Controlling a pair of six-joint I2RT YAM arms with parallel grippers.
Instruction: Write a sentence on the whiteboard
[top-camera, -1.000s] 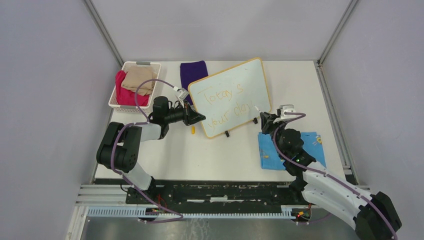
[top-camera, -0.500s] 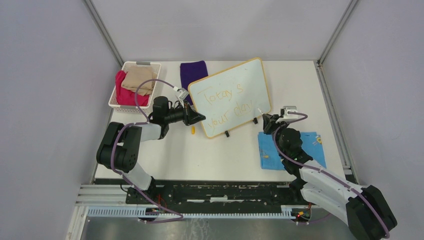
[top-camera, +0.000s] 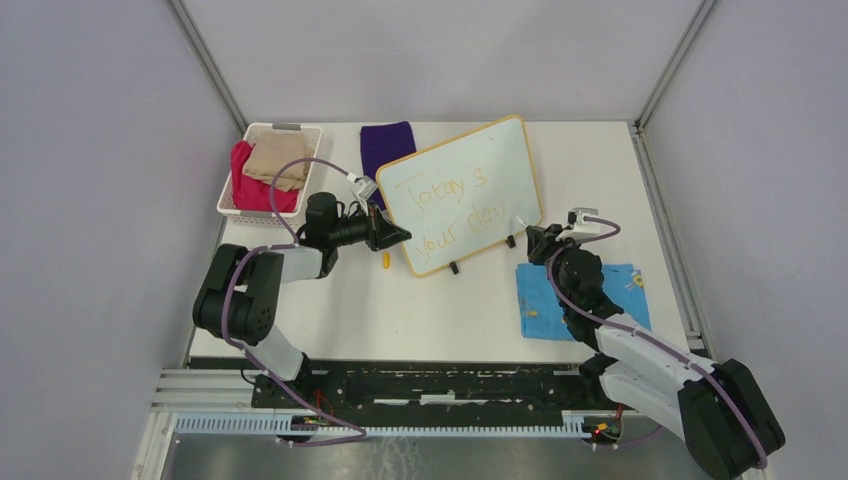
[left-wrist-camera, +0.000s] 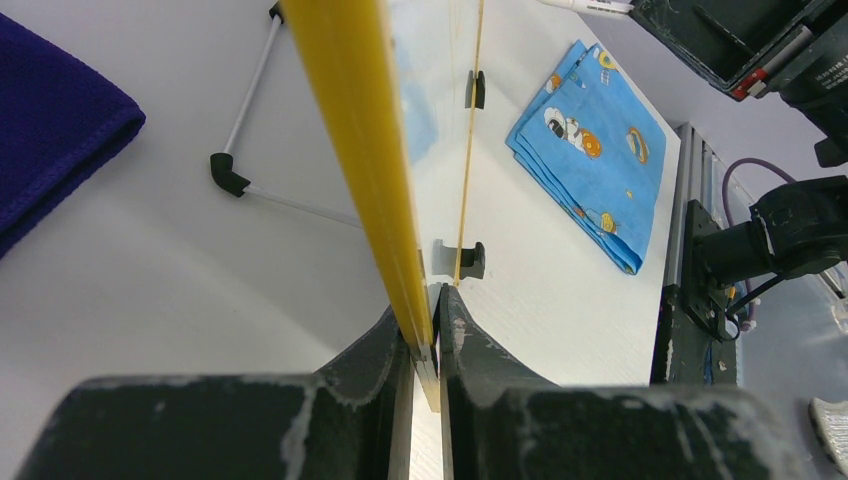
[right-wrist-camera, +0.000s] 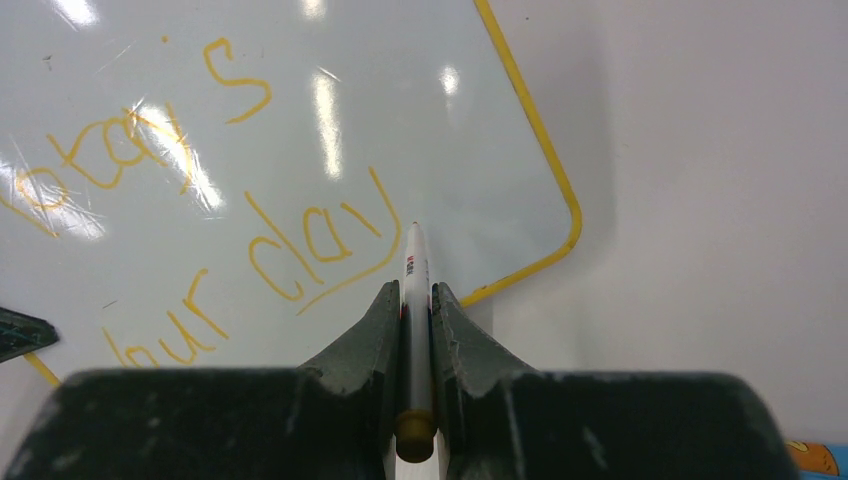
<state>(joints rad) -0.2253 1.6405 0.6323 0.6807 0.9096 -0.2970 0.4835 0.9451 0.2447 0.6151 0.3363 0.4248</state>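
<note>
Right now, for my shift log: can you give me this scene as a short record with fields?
whiteboard: tilted up on its feet
sentence: yellow, two lines, "Today's your day"
left pincer: shut on the whiteboard's yellow edge
right pincer: shut on the marker
marker: tip over the board by "day"; contact unclear
blue cloth: flat, right of the board
basket: far left, red and tan cloths inside
purple cloth: behind the board

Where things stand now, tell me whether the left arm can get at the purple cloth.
Probably not yet: the left pincer is shut on the yellow edge of the whiteboard, so it has no free grip. The purple cloth itself lies close by, seemingly unobstructed.
</note>
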